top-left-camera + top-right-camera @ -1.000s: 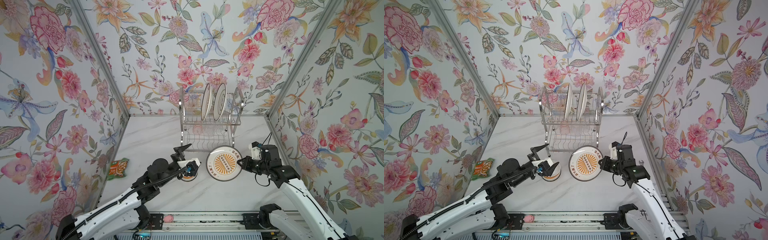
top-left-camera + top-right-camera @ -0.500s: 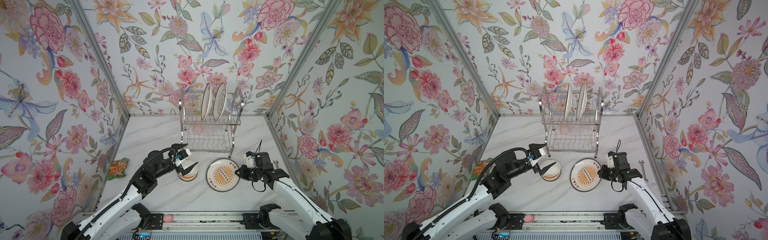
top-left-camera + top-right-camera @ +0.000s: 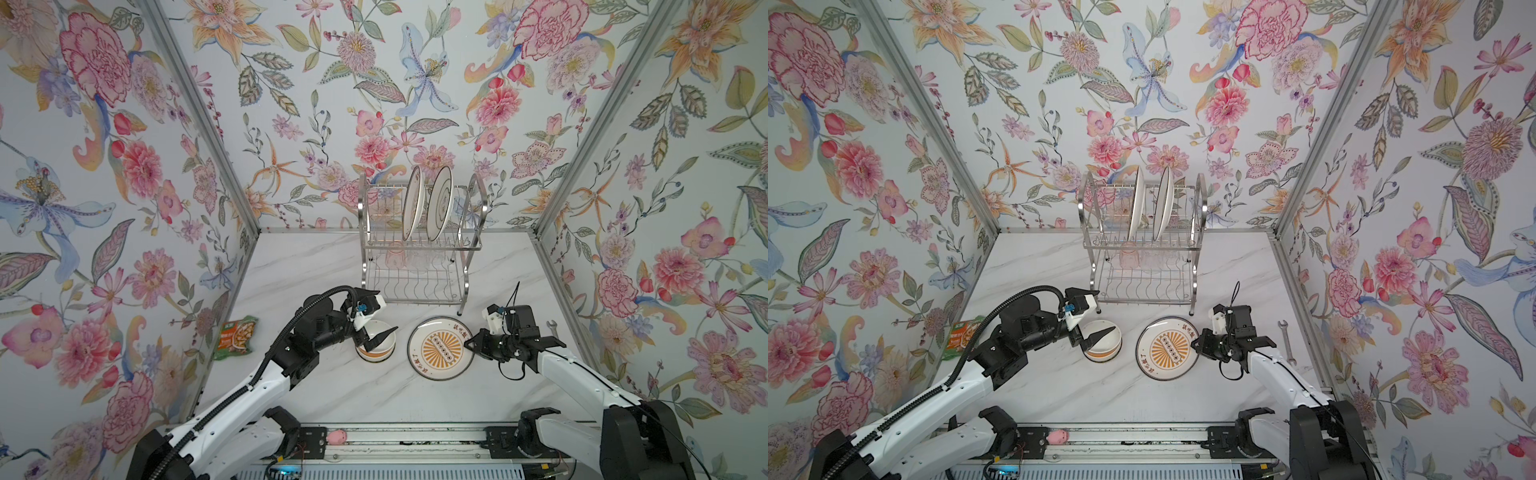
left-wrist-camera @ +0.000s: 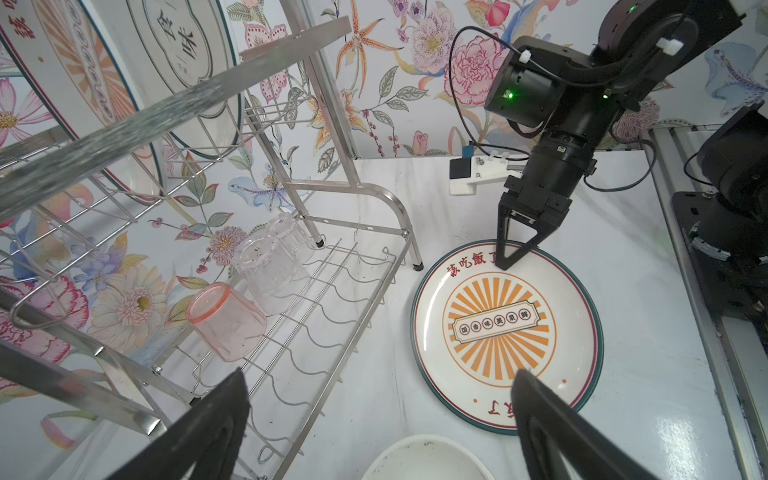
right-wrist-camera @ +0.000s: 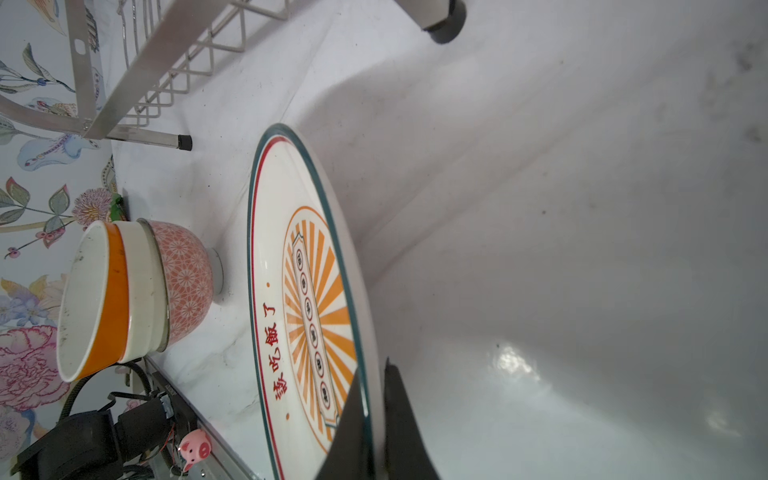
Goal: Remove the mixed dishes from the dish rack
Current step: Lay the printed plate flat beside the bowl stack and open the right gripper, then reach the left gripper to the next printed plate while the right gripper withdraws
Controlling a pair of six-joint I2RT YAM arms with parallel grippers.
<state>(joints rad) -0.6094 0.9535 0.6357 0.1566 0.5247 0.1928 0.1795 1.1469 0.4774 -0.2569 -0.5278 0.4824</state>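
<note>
A green-orange food packet (image 3: 237, 336) lies at the marble tabletop's (image 3: 332, 266) left edge, a steel wrench (image 3: 1287, 343) at its right edge, and a pink pig figurine (image 3: 336, 436) on the front rail (image 3: 415, 433).

The left arm (image 3: 249, 390) reaches forward, elbow raised, with the left gripper (image 3: 376, 337) angled down and its fingers spread wide, while the right arm (image 3: 582, 374) stretches low toward the middle, the right gripper (image 3: 468, 344) pinched nearly closed, seemingly gripping something thin.
</note>
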